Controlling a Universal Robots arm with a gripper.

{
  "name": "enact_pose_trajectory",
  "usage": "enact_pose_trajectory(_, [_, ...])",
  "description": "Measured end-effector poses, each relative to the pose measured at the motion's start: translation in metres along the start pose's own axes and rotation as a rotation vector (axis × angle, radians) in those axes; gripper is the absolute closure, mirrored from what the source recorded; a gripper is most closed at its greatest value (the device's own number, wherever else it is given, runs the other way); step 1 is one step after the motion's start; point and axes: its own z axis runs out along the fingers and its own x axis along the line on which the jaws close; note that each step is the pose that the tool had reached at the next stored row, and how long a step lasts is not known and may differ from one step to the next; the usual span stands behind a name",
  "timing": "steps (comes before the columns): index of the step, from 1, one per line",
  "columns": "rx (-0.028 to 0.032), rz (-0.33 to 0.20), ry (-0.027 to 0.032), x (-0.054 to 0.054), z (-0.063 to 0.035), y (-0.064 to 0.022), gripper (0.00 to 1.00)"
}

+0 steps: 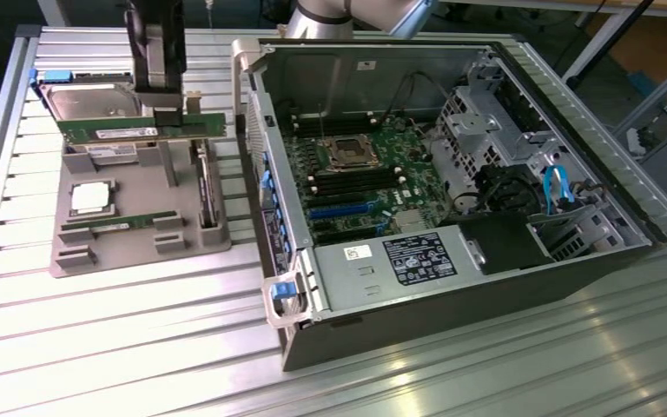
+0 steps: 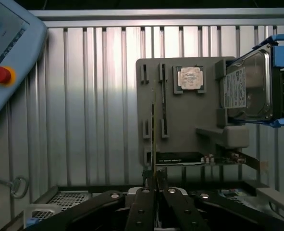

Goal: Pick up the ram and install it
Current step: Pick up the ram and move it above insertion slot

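Claw (image 2: 154,178) pinched nearly shut on one ram (image 1: 102,133) above the grey tray (image 1: 136,187) carrying one processor (image 1: 90,198) and one hard drive (image 1: 90,102).

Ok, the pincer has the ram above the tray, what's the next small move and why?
Probably carry it toward the exterior view's right, over the open case: the pincer is shut on the ram above the grey tray, and the memory slots sit inside that case.

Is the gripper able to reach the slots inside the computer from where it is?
Probably yes. The computer has its side off and nothing covers the slots. The gripper, shut on the ram, hangs over the tray beside it.
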Motion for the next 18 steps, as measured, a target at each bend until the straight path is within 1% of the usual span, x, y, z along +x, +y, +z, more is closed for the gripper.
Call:
enact_pose_trajectory(7, [-0.0062,0.0,0.0002,0.001,-0.0012,-0.0199,0.87])
enact_pose_trajectory(11, [-0.0112,0.0,0.0003,0.003,-0.0023,-0.0393,0.87])
enact_pose_trajectory(14, [-0.0143,0.0,0.0003,0.004,-0.003,-0.0515,0.87])
enact_pose_trajectory(16, [-0.0162,0.0,0.0004,0.004,-0.0034,-0.0574,0.87])
enact_pose_trajectory(17, [-0.0185,0.0,0.0004,0.005,-0.0038,-0.065,0.87])
enact_pose_trajectory(18, [-0.0206,0.0,0.0005,0.005,-0.0042,-0.0705,0.87])
